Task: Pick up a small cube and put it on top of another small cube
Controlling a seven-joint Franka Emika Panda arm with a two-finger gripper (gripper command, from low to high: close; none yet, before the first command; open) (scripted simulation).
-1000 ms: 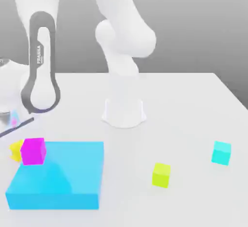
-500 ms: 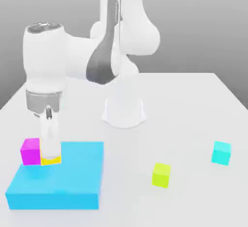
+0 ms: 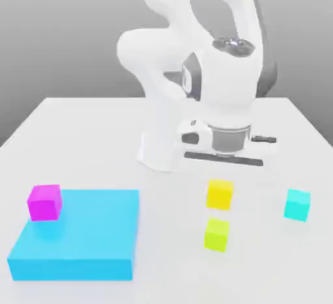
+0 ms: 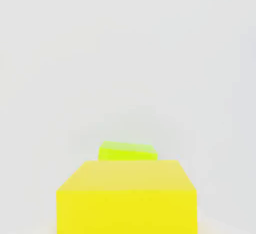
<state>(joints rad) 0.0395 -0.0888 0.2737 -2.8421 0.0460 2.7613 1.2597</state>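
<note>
Just above the lime cube on the table, my hand is clamped on the yellow cube, so I should square it directly over the lime one, lower gently, then release.

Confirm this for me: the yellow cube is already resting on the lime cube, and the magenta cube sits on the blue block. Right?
Not quite. In the exterior view the yellow cube hangs above the table, apart from the lime cube, not resting on it. The magenta cube does sit on the blue block.
</note>
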